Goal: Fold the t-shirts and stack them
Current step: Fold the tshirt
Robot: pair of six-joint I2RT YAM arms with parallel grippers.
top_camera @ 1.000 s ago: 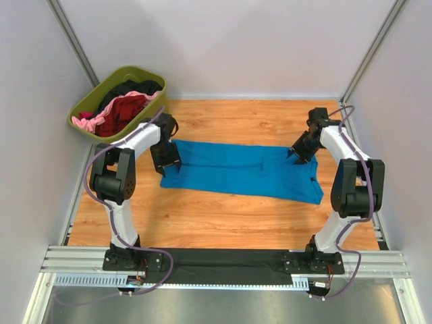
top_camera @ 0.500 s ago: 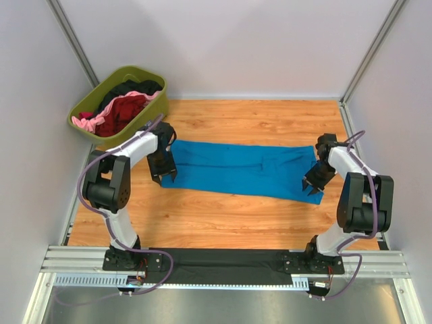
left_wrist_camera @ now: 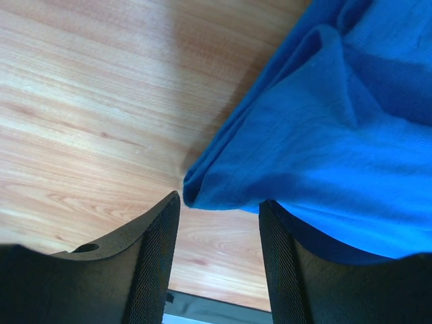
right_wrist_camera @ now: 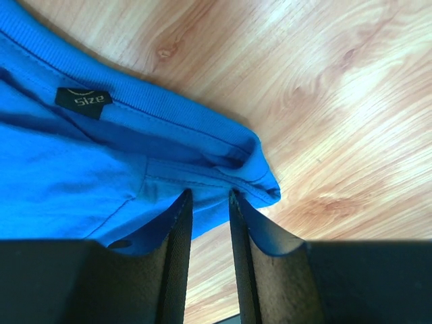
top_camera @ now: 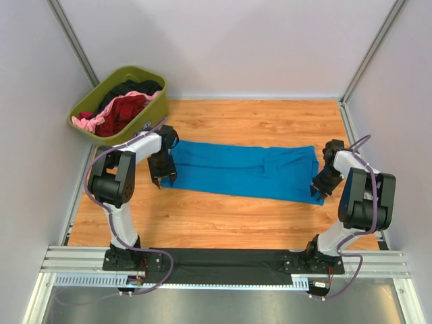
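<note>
A bright blue t-shirt lies flat across the wooden table, folded into a long strip. My left gripper is at its near left corner. In the left wrist view the gripper is open, with the shirt's folded corner just at its tips. My right gripper is at the shirt's near right corner. In the right wrist view its jaws stand a narrow gap apart around the hemmed corner, below the collar's size label. Dark red, pink and black shirts lie in the tub.
An olive-green plastic tub stands at the back left corner, close behind my left arm. Grey walls close in the table on the left, back and right. A metal rail runs along the near edge.
My right gripper has moved from the collar at the shirt's far right edge forward to its near right corner. My left gripper has shifted slightly to the near left corner.
</note>
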